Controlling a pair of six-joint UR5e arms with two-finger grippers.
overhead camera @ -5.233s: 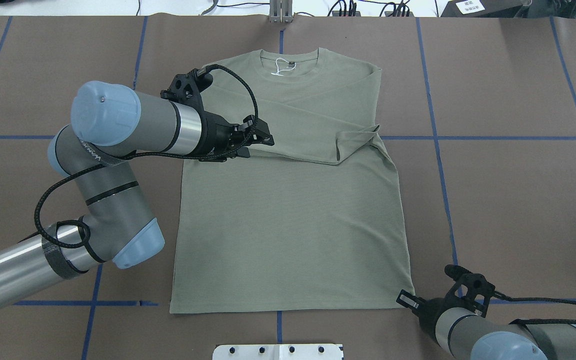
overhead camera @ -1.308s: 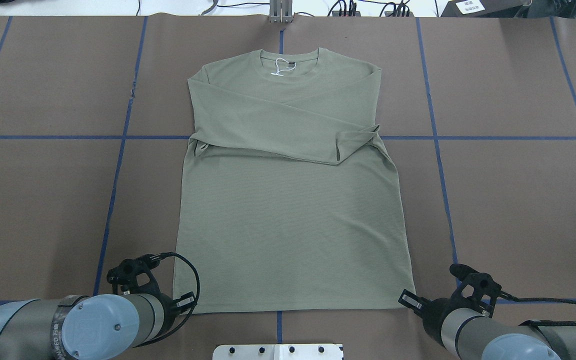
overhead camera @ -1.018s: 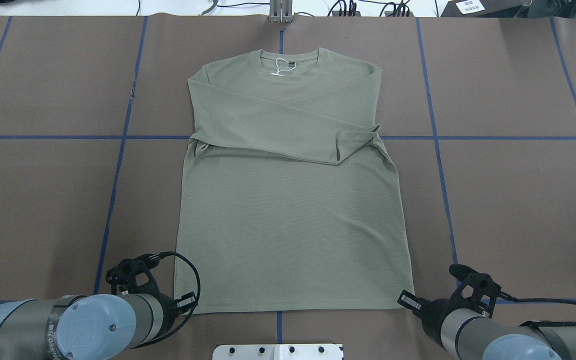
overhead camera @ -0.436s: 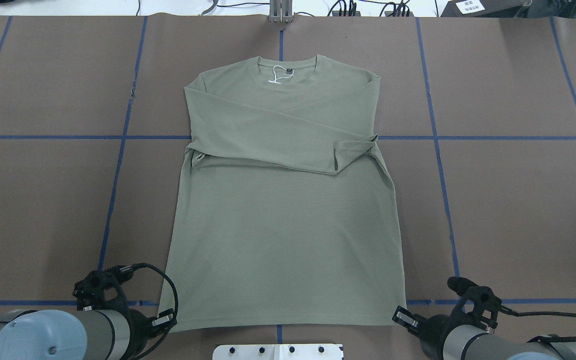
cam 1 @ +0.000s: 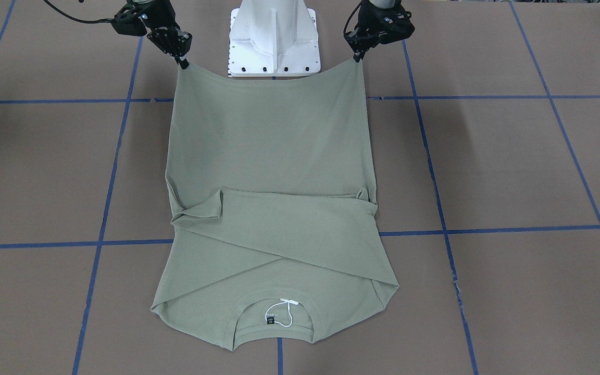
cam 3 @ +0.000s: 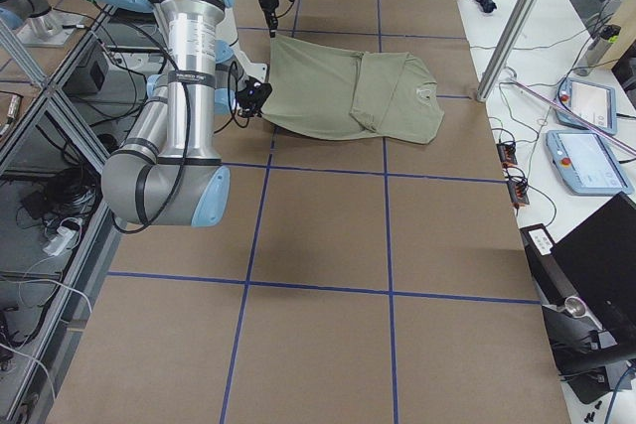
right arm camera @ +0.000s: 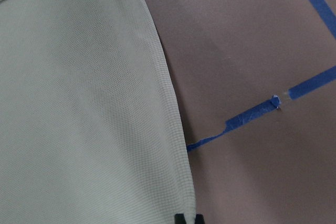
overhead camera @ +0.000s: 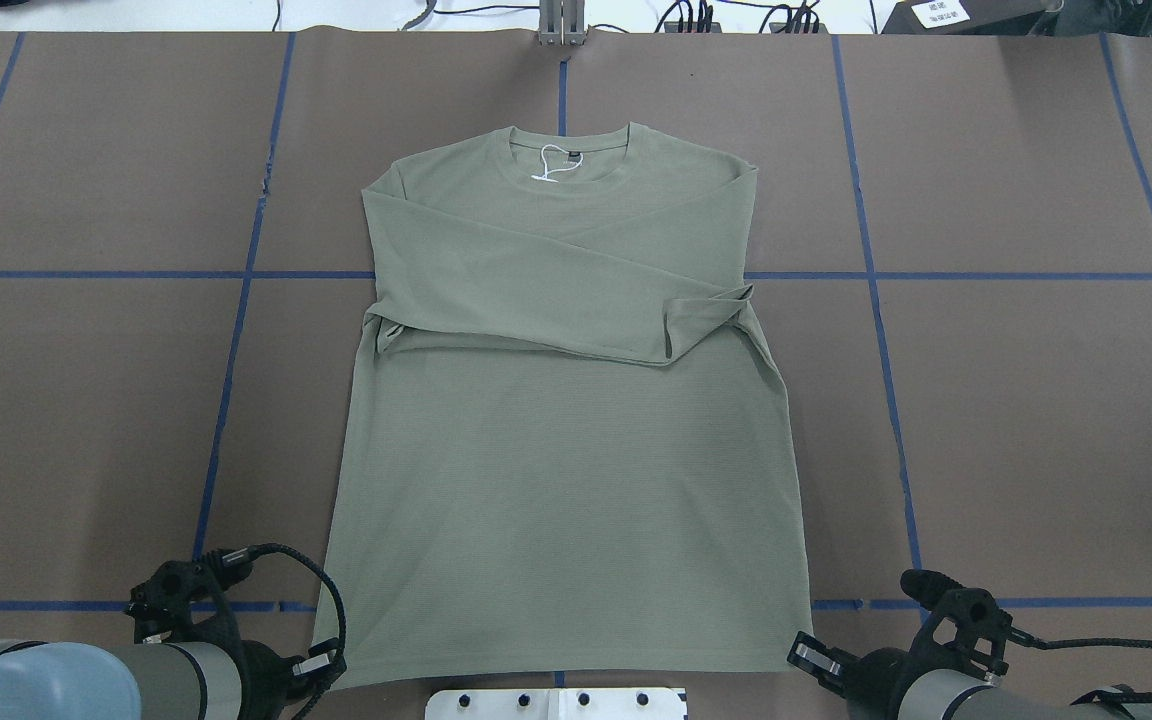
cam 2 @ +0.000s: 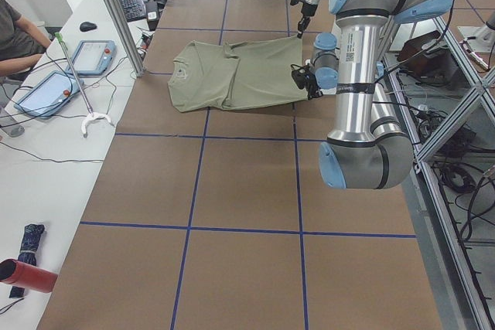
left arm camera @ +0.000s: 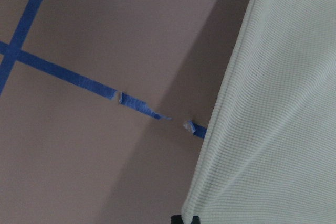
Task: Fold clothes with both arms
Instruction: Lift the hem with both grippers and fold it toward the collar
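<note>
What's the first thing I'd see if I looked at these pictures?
A big sage-green shirt lies in the middle of the brown table, sleeves folded across its chest. At its bottom hem, the left end effector and the right end effector each pinch one corner.

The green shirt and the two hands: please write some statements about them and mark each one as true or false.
1. The left hand and the right hand each pinch one bottom corner of the shirt. True.
2. The sleeves lie spread out to the sides. False: both are folded across the chest.
3. A white string loop shows at the neck label. True.
4. The collar is the end nearest the white base. False: the hem is nearest it; the collar lies at the far end.
</note>
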